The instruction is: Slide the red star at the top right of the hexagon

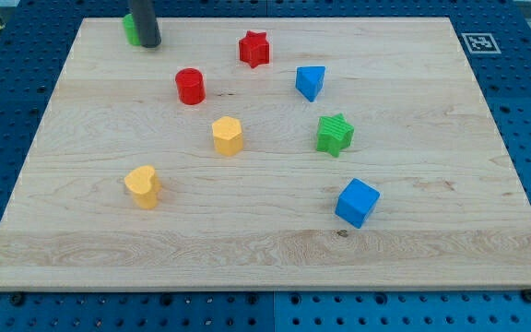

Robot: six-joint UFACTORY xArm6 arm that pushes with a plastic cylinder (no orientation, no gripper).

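Currently 2 red, 2 yellow, 2 blue, 2 green blocks on board (487, 138).

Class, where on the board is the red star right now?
The red star sits near the view's top, slightly left of centre, between the red cylinder at its lower left and the blue triangular block at its lower right.

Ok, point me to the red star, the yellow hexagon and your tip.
red star (254, 49), camera view, centre of its top face
yellow hexagon (227, 130), camera view, its top face
my tip (148, 42), camera view, rod's lower end
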